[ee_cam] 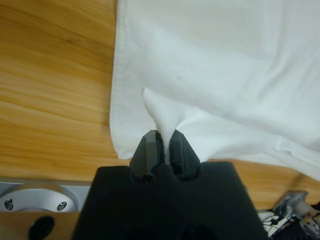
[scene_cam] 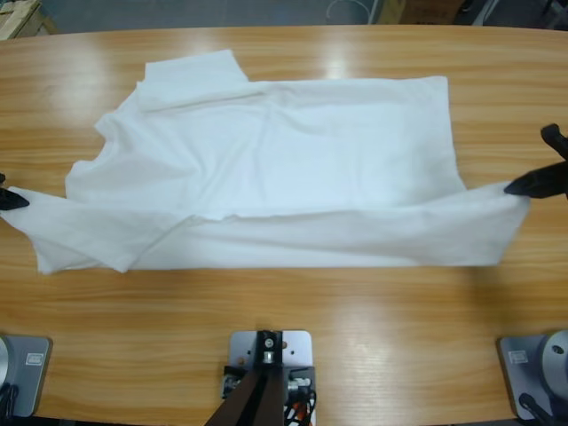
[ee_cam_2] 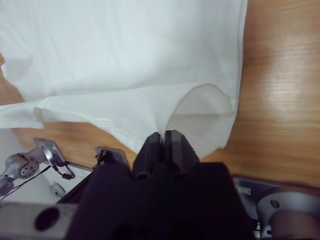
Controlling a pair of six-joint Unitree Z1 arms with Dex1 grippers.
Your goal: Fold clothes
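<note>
A white T-shirt lies spread across the wooden table, one sleeve folded at the far left. Its near edge is lifted into a long band stretched between both sides. My left gripper at the left edge is shut on a pinch of the fabric; in the left wrist view the gripper holds a drawn-up peak of the T-shirt. My right gripper at the right edge is shut on the shirt's near right corner; in the right wrist view the gripper pinches a curled fold of the T-shirt.
Bare wood runs along the table's near side below the shirt and along the far edge. Boxes and floor show beyond the far edge.
</note>
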